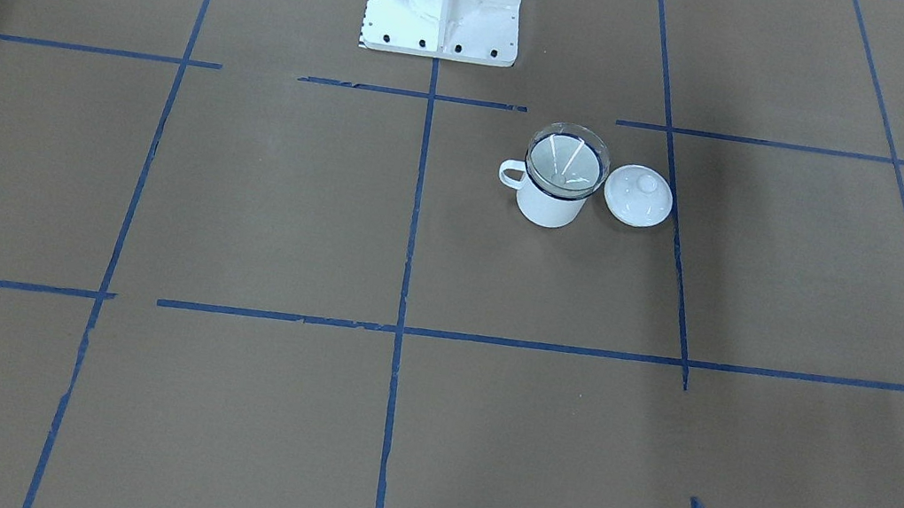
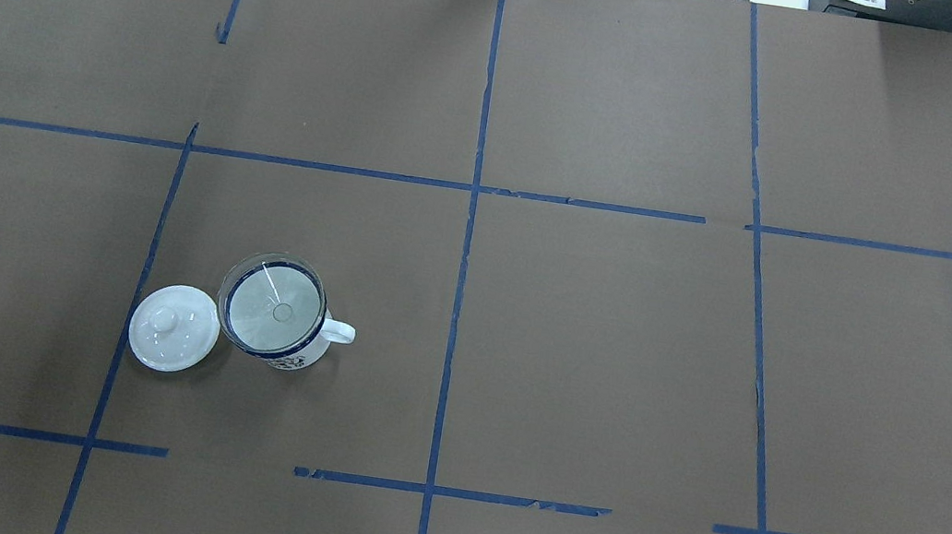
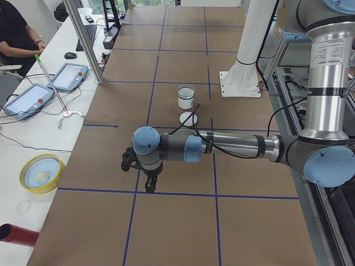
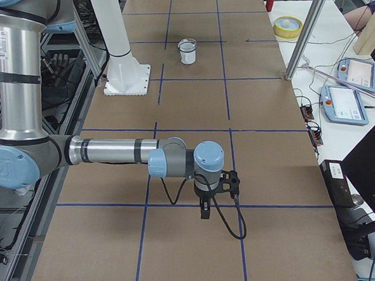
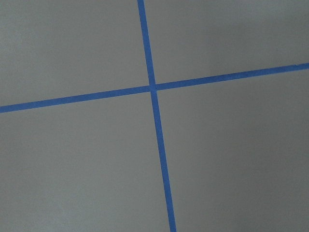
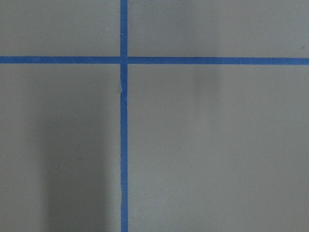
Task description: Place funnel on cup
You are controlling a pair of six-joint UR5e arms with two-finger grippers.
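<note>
The clear funnel (image 1: 566, 162) sits upright in the mouth of the white mug with the dark blue rim (image 1: 548, 207), spout down inside it. Both show in the overhead view, the funnel (image 2: 272, 314) over the cup (image 2: 293, 361), whose handle points right. They are small in the side views (image 3: 186, 97) (image 4: 187, 51). My left gripper (image 3: 150, 187) hangs over the table far from the cup, seen only in the left side view; it is open. My right gripper (image 4: 204, 212) hangs at the other end, and it is open. Both wrist views show only brown paper and blue tape.
A round white knobbed lid (image 1: 638, 196) lies on the table right beside the cup (image 2: 173, 327). The robot's white pedestal (image 1: 445, 2) stands behind them. A yellow bowl (image 3: 41, 173), teach pendants (image 3: 28, 100), a red cylinder (image 3: 16, 235) and a metal post (image 3: 83, 39) line the operators' side.
</note>
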